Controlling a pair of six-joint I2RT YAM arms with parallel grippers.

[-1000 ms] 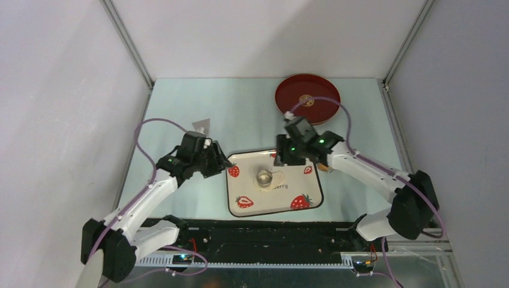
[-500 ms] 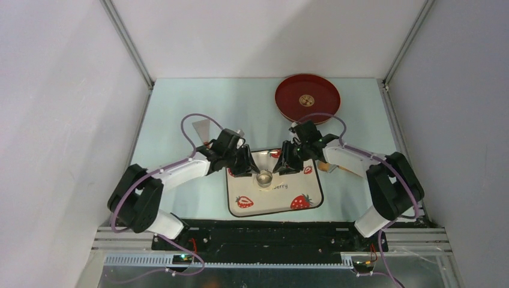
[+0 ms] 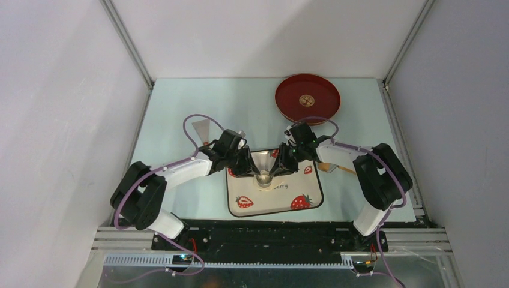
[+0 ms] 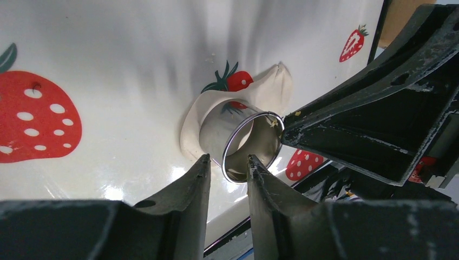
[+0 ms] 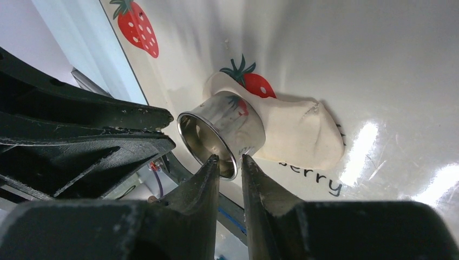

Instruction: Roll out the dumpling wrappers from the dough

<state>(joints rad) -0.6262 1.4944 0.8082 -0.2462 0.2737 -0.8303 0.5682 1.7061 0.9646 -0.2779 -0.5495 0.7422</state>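
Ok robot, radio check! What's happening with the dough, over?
Left gripper and right gripper both astride ring cutter rim, grip unclear. Cutter sitting on dough, on strawberry plate. Nothing else in the way.

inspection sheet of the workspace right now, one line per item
surface: pale green table, strawberry plate near the middle
job's things: flattened dough on the plate, steel cutter set on it
clutter: red tray at the back just right of centre, scraper back left of the plate, roller partly hidden by the right arm
grippers: left gripper fingers astride the cutter rim, gaps showing; right gripper fingers astride the opposite rim, contact unclear
cables: purple cables loop above both arms
surroundings: white walls, metal frame posts
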